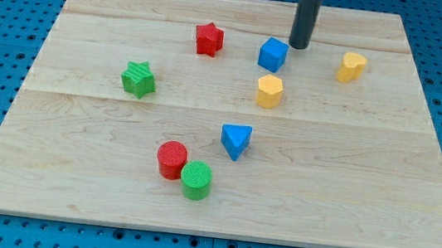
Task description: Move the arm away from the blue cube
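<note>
The blue cube [272, 54] sits on the wooden board [74, 166] near the view's top, right of centre. My tip [298, 46] is the lower end of a dark rod that comes down from the view's top edge. It stands just to the right of the blue cube and slightly above it in the view, very close, with a narrow gap or light contact that I cannot tell apart.
A red star [209, 38] lies left of the cube. A yellow hexagonal block [269, 90] lies just below it and another yellow block [350, 66] to the right. A green star [138, 79], a blue triangle [236, 140], a red cylinder [172, 159] and a green cylinder [195, 179] lie lower down.
</note>
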